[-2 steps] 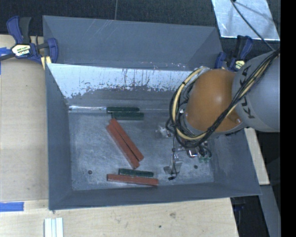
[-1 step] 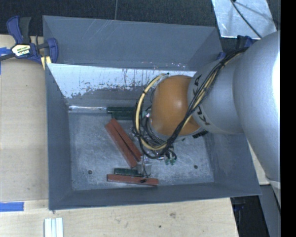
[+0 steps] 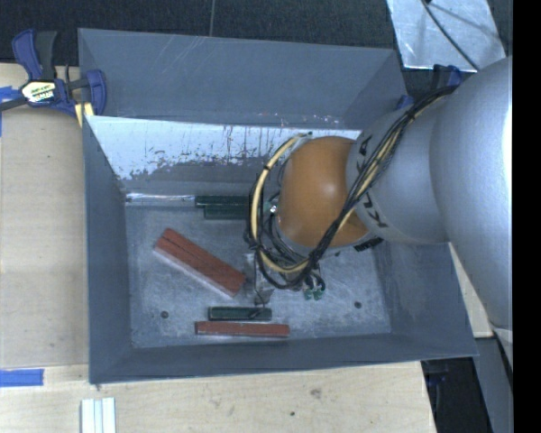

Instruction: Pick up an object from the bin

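Frankly, my own wrist blocks most of what matters here. My arm [image 3: 442, 170] comes in from the right, and its orange cover [image 3: 311, 197], wrapped in a loop of cables [image 3: 284, 264], sits over the middle of the grey bin [image 3: 108, 269] and hides the floor beneath it. My claw [image 3: 260, 285] pokes out below the cover as a small pale tangle of metal, low over the bin floor. I cannot tell whether it is released or clenched, or whether it grips anything. Nearest to it is a reddish-brown block [image 3: 197, 260], lying flat and slanted, with its lower right end just beside my claw, perhaps touching it. Just below my claw lies a short dark piece [image 3: 237, 313], too small to name. Right under that, along the front wall, is a thin reddish-brown strip [image 3: 242, 329]. Farther back, near the rear wall, lies a dark green block [image 3: 224, 207], with its right end cut off behind the cables. My claw stands between the block's end and the short dark piece, and I cannot say which it is over.
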Tool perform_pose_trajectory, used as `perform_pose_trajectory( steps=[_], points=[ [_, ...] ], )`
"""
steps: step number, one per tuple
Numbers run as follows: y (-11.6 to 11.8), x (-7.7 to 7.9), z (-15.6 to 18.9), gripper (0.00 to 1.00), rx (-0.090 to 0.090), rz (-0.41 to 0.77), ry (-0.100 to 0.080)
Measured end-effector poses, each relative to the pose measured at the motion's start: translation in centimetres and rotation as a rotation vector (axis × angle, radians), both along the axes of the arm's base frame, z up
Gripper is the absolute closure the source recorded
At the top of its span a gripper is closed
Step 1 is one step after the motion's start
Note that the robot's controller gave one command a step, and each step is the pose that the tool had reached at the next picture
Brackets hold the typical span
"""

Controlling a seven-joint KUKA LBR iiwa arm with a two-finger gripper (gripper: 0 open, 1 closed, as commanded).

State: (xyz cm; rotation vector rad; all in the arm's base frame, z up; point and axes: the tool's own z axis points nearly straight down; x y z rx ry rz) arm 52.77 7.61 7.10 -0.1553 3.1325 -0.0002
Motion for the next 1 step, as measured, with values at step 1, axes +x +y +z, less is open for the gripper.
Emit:
perform_pose_trajectory(
  steps=[1],
  points=[
    [-0.09, -0.84, -0.02, 1.0, -0.001, 0.223, 0.002]
  ],
)
